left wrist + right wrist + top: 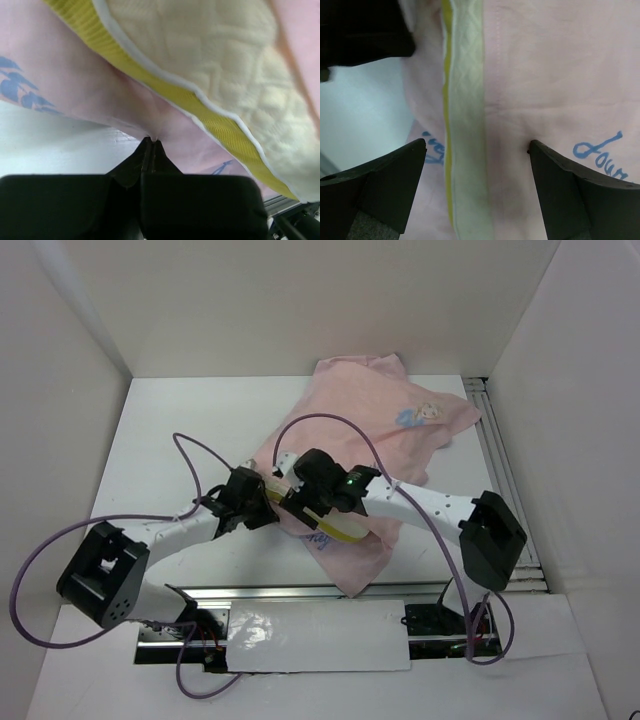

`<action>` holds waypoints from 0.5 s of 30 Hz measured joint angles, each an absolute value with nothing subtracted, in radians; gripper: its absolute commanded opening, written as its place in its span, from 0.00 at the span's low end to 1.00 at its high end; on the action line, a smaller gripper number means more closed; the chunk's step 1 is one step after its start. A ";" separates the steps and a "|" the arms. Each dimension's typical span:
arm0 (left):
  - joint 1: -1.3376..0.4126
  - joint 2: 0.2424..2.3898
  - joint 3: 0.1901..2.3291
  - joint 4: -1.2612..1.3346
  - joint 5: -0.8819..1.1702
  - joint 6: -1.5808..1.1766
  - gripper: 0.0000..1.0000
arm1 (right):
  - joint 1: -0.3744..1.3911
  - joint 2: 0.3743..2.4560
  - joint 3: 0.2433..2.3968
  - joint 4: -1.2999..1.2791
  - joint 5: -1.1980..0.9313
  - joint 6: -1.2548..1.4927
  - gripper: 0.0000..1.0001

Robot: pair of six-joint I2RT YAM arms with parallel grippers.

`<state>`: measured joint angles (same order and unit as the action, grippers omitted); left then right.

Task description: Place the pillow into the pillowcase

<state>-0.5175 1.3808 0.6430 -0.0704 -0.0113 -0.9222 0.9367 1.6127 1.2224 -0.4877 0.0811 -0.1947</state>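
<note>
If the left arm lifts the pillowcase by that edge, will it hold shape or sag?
Probably floppy: the pillowcase lies wrinkled and creased on the table. Likely light, as the thin cloth puckers where the left fingers seem to pinch it.

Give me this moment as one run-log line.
left gripper: jaws shut on pillowcase | right gripper: jaws open over pillow edge | pillow: not fully inside
</note>
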 measured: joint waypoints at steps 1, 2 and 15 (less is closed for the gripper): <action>-0.517 1.362 0.633 -0.067 -0.014 -0.922 0.00 | 0.939 1.628 1.222 -0.478 0.104 -0.192 0.88; -0.517 1.340 0.626 -0.067 -0.017 -0.922 0.00 | 0.939 1.642 1.222 -0.466 0.129 -0.191 0.84; -0.510 1.111 0.556 -0.109 -0.124 -0.921 0.00 | 0.931 1.764 1.278 -0.352 0.554 -0.063 0.00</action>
